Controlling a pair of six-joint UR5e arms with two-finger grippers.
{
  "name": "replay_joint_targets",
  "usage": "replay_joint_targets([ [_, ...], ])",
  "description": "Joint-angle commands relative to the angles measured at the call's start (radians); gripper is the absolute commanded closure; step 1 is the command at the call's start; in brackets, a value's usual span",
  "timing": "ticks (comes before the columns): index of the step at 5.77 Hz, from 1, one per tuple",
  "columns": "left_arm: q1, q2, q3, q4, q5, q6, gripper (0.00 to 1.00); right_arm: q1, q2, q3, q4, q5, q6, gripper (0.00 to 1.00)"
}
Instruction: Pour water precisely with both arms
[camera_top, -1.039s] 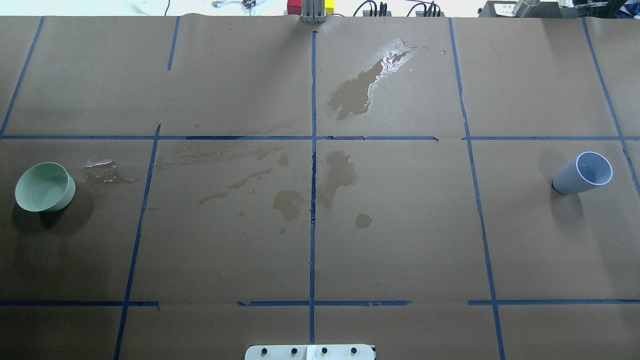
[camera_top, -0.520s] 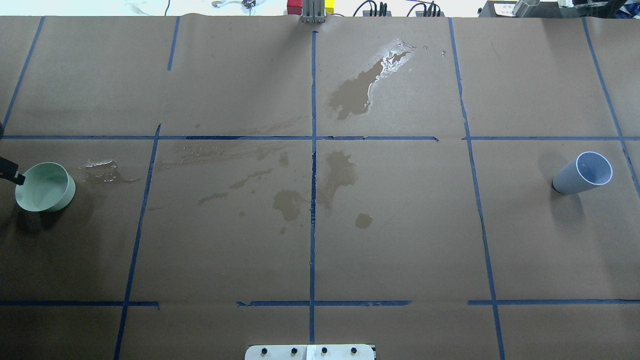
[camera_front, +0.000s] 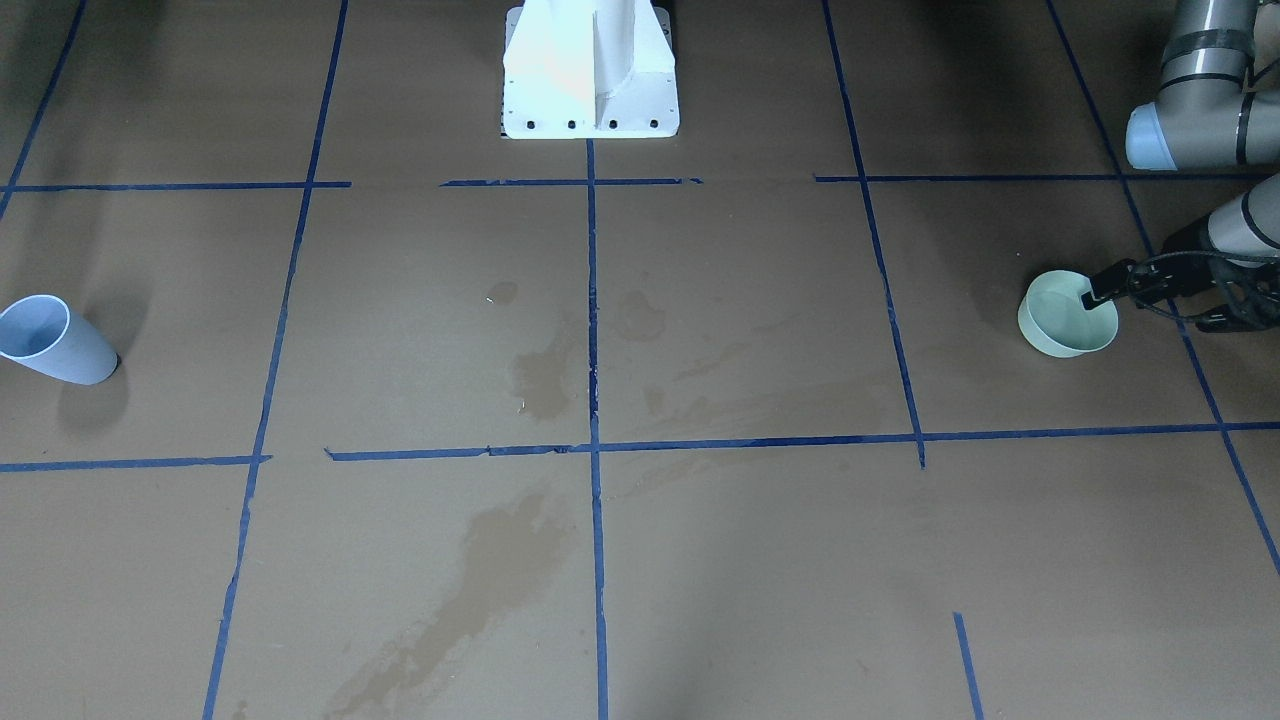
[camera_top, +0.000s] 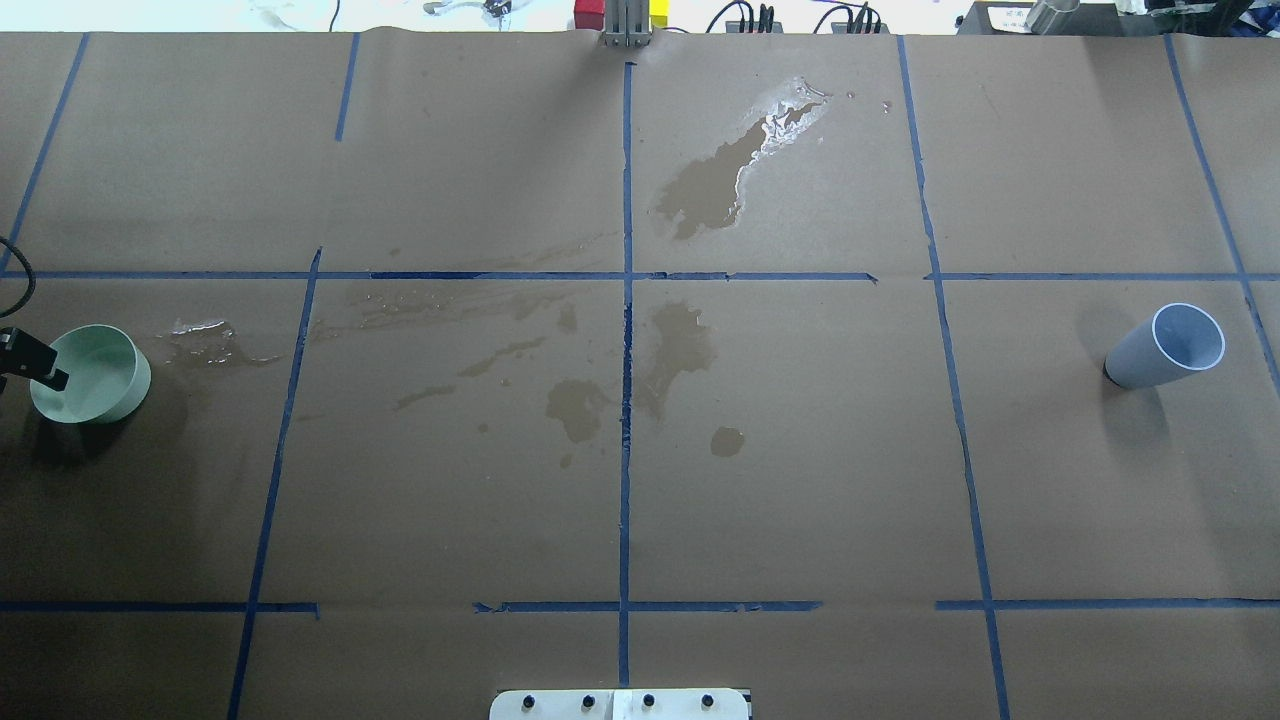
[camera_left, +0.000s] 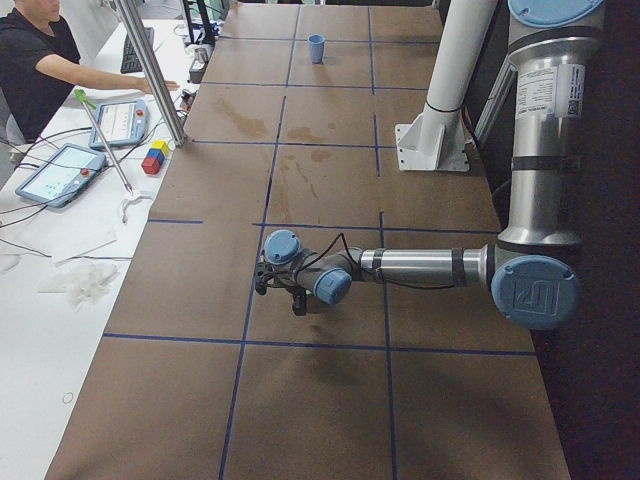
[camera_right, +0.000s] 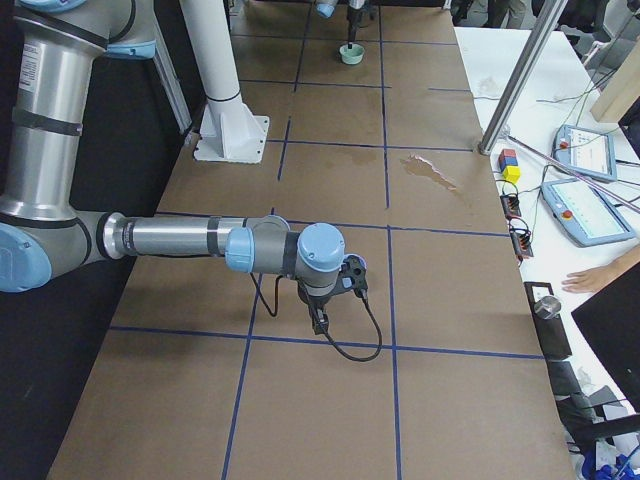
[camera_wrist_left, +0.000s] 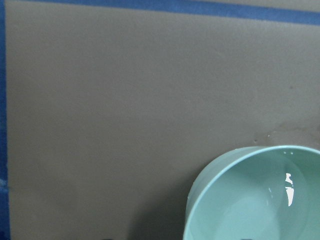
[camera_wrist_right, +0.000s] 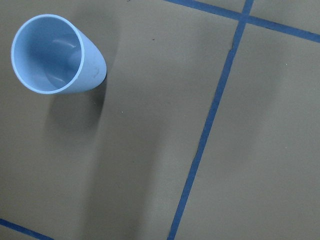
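Observation:
A pale green bowl (camera_top: 95, 385) stands at the table's far left; it also shows in the front view (camera_front: 1055, 330) and the left wrist view (camera_wrist_left: 250, 205). A glint inside it hints at clear water (camera_wrist_left: 288, 182). My left gripper (camera_front: 1150, 305) is open at the bowl. One fingertip (camera_top: 40, 368) hangs over the bowl's inside and the other stays outside the rim. A light blue cup (camera_top: 1165, 350) stands upright at the far right, seen from above in the right wrist view (camera_wrist_right: 55, 55). My right gripper (camera_right: 320, 322) shows only in the right side view, and it is open.
Brown paper with a blue tape grid (camera_top: 627, 400) covers the table. Wet spill patches lie at the middle (camera_top: 685, 345) and the far side (camera_top: 715, 185). The white pedestal (camera_front: 590, 70) stands at the robot's edge. Operators' tablets (camera_left: 65, 170) lie beyond the far edge.
My left gripper's finger has come in from the view's left edge and moved over the green bowl's rim. The bowl and the blue cup have not moved.

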Motion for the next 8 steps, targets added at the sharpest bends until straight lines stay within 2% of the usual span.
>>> replay_joint_targets([
  [1, 0.009, 0.0, 0.003, 0.0, -0.001, 0.0, 0.39, 0.0, 0.0, 0.002, 0.0, 0.0, 0.0, 0.0],
  [3, 0.009, -0.001, 0.003, 0.0, -0.001, 0.0, 0.89, 0.0, 0.0, 0.002, 0.0, 0.0, -0.001, 0.0],
  [4, 0.009, -0.004, -0.004, -0.002, -0.002, 0.0, 0.97, 0.0, 0.0, 0.002, 0.0, 0.0, -0.001, 0.0],
  [5, 0.009, -0.02, -0.012, -0.003, -0.013, -0.002, 1.0, 0.0, 0.002, 0.004, 0.0, 0.0, -0.001, 0.0],
  [7, 0.009, -0.096, -0.042, 0.004, -0.056, -0.113, 1.0, 0.0, 0.002, 0.004, 0.002, 0.0, -0.001, 0.0],
  [8, 0.059, -0.113, -0.084, 0.006, -0.056, -0.179, 1.0, 0.0, 0.002, 0.004, 0.002, 0.0, -0.001, 0.0],
])
